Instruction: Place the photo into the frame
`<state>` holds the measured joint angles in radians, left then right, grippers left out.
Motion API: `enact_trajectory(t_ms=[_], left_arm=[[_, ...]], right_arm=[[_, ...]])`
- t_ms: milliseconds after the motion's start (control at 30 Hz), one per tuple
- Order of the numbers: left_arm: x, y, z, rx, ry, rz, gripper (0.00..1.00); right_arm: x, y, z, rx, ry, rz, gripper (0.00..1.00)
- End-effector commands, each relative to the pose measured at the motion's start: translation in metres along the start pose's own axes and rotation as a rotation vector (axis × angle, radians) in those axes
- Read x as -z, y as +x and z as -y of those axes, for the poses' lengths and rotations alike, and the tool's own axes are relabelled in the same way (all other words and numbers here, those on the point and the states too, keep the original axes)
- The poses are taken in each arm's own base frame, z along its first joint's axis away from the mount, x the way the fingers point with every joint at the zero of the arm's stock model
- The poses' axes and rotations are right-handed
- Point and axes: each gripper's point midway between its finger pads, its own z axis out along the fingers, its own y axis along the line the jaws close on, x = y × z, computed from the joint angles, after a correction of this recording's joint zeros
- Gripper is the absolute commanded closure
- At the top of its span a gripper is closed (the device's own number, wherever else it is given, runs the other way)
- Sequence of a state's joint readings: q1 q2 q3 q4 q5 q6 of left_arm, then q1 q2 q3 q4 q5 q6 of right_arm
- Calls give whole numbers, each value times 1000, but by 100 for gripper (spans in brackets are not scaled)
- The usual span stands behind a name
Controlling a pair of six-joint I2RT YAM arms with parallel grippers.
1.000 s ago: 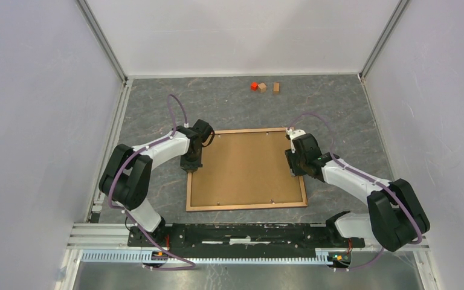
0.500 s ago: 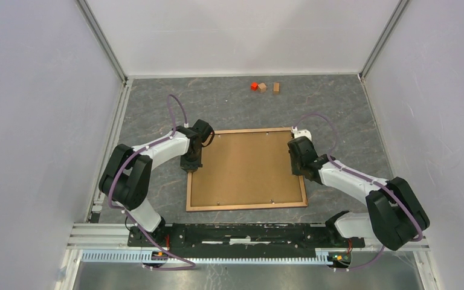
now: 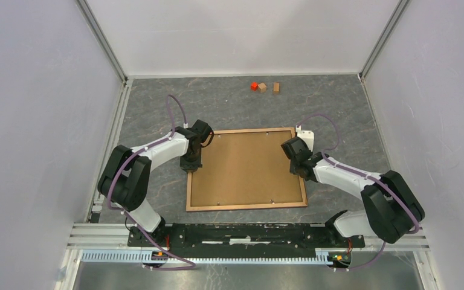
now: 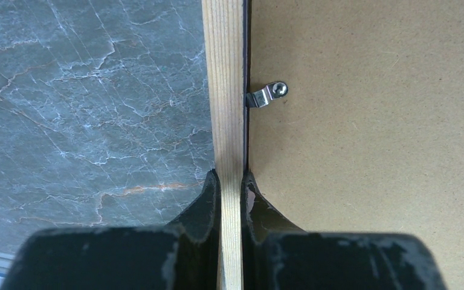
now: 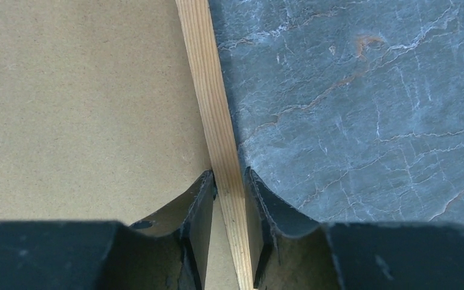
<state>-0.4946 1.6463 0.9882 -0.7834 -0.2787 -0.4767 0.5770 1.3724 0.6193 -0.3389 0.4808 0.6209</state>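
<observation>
So the frame (image 3: 246,206) lies back-up on the marbled desk (image 3: 229,109), wider side to side, with thin light-wood rails around a brown backing board (image 3: 248,166). Left fingers (image 4: 202,205) clench its left rail; right fingers (image 5: 199,199) straddle the right rail, can't tell if gripping.

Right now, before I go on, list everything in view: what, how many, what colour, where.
frame: one, light wood, lying flat mid-table
backing board: one, brown, inside the frame
retaining clip: one seen close up, silver, on the board by the left rail
red cube: one, red, far edge of the table
wooden blocks: two, tan, right of the cube
table: one, grey marbled
left gripper: one, black, shut on the frame's left rail
right gripper: one, black, fingers either side of the right rail
</observation>
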Motion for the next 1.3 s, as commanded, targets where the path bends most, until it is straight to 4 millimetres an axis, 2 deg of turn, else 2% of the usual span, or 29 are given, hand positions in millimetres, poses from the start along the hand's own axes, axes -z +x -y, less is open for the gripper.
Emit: enact_trajectory(t_ms=[0, 133, 300, 600, 667, 833, 933, 1100, 1200, 1267], left_arm=[[8, 0, -2, -11, 20, 24, 98], [8, -2, 0, -11, 26, 28, 98], [8, -4, 2, -10, 37, 28, 98], [7, -1, 4, -2, 44, 23, 98], [7, 0, 5, 2, 47, 20, 98], [6, 3, 5, 7, 53, 14, 98], [6, 3, 6, 8, 54, 14, 98], [6, 1, 5, 13, 47, 22, 98], [7, -1, 5, 16, 49, 26, 98], [9, -3, 7, 18, 57, 32, 98]], right_arm=[[7, 76, 8, 74, 7, -296, 63], [8, 87, 10, 64, 4, -323, 56], [10, 91, 15, 74, 14, -331, 48], [16, 96, 10, 62, -49, -339, 47], [15, 97, 9, 59, -58, -336, 47], [12, 101, 23, 58, 22, -334, 53], [11, 100, 26, 41, 41, -319, 62], [12, 94, 20, -21, 23, -294, 76], [13, 87, 16, -38, 12, -270, 75], [14, 76, 14, -30, 8, -244, 66]])
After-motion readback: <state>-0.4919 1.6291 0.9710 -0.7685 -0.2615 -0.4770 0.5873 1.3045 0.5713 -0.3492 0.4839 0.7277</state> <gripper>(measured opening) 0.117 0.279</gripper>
